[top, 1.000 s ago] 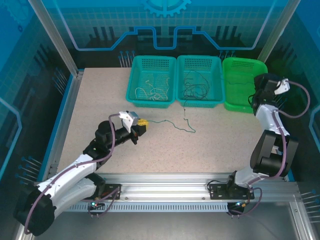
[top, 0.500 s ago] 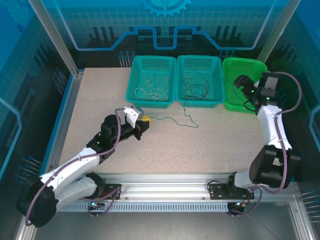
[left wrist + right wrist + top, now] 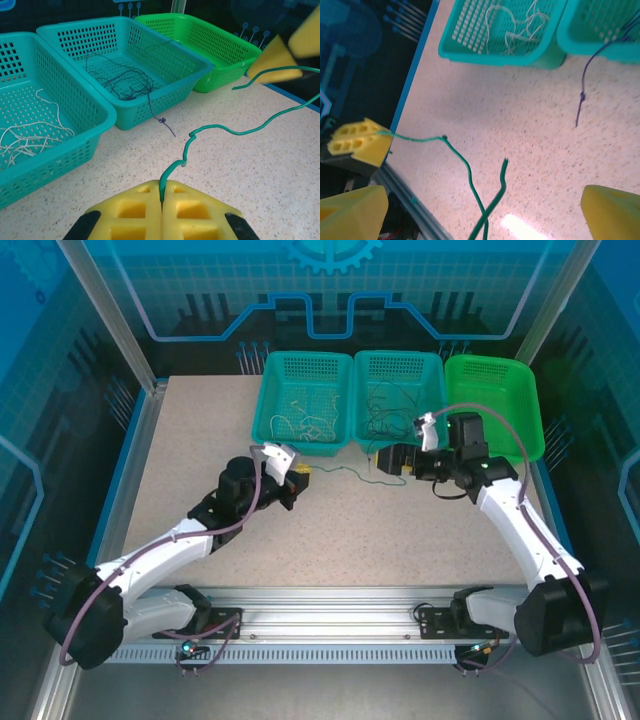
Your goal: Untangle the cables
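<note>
Left gripper (image 3: 161, 200): we see it clamped on one end of the green cable (image 3: 187, 148), well above the table (image 3: 240, 180).
Right gripper (image 3: 388, 460): we see the jaws spread wide, empty, above the same cable.
Other cables: whitish cables (image 3: 30, 135) in left teal basket (image 3: 75, 75), dark cables (image 3: 127, 82) in middle teal basket (image 3: 165, 97).

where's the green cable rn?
Top view, mid-table: the green cable runs just in front of the middle basket, one end pinched in the left gripper, the rest passing between the right gripper's open jaws.
</note>
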### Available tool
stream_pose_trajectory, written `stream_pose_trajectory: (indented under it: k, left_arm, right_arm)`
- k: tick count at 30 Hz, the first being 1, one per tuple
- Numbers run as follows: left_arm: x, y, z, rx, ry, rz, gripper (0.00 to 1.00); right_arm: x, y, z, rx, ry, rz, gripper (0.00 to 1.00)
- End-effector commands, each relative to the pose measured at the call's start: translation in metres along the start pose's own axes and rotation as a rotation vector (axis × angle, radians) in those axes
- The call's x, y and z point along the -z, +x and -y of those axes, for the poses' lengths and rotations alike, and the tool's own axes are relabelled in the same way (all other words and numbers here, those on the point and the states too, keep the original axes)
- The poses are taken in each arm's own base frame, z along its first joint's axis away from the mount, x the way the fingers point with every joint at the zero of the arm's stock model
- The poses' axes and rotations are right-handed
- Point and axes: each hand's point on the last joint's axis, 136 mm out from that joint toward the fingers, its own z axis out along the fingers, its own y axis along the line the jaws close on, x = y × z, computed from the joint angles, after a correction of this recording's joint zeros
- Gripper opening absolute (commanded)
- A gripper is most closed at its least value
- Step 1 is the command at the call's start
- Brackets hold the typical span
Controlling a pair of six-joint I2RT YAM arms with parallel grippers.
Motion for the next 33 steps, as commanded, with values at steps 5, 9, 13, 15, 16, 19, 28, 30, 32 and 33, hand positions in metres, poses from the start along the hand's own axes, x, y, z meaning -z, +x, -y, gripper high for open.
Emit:
stream_pose_trajectory:
  k: [5, 9, 13, 15, 16, 19, 28, 30, 32, 33]
  left_arm:
    - [0.002, -0.027, -0.001, -0.018, -0.032, 0.048, 0.0]
    - [0.005, -0.028, -0.001, -0.011, -0.042, 0.05, 0.05]
    - [0.012, -0.036, 0.001, 0.001, -0.032, 0.105, 0.62]
    - [0.017, -0.04, 0.004, 0.0, -0.027, 0.127, 0.75]
    - [0.019, -0.042, 0.004, -0.003, -0.025, 0.135, 0.79]
    - [0.027, -0.045, 0.006, -0.012, -0.023, 0.156, 0.88]
    - [0.027, -0.037, 0.006, -0.032, -0.022, 0.144, 0.97]
    - [0.026, -0.035, 0.006, -0.03, -0.023, 0.142, 0.97]
    - [0.025, -0.034, 0.006, -0.024, -0.02, 0.144, 0.97]
    - [0.025, -0.032, 0.006, -0.023, -0.017, 0.141, 0.97]
  right_arm:
    - [-0.018, 0.036, -0.004, 0.016, -0.003, -0.176, 0.55]
    - [-0.015, 0.024, -0.01, 0.0, -0.026, -0.133, 0.0]
    - [-0.003, -0.018, 0.003, -0.103, -0.044, 0.034, 0.0]
    - [0.012, -0.048, 0.02, -0.189, -0.064, 0.158, 0.0]
    - [0.022, -0.064, 0.032, -0.232, -0.065, 0.227, 0.0]
    - [0.057, -0.102, 0.079, -0.373, 0.001, 0.405, 0.0]
    - [0.119, -0.142, 0.263, -0.772, 0.469, 0.668, 0.0]
    - [0.124, -0.142, 0.293, -0.842, 0.525, 0.676, 0.0]
    - [0.127, -0.145, 0.313, -0.867, 0.551, 0.71, 0.02]
    - [0.125, -0.15, 0.314, -0.857, 0.529, 0.698, 0.12]
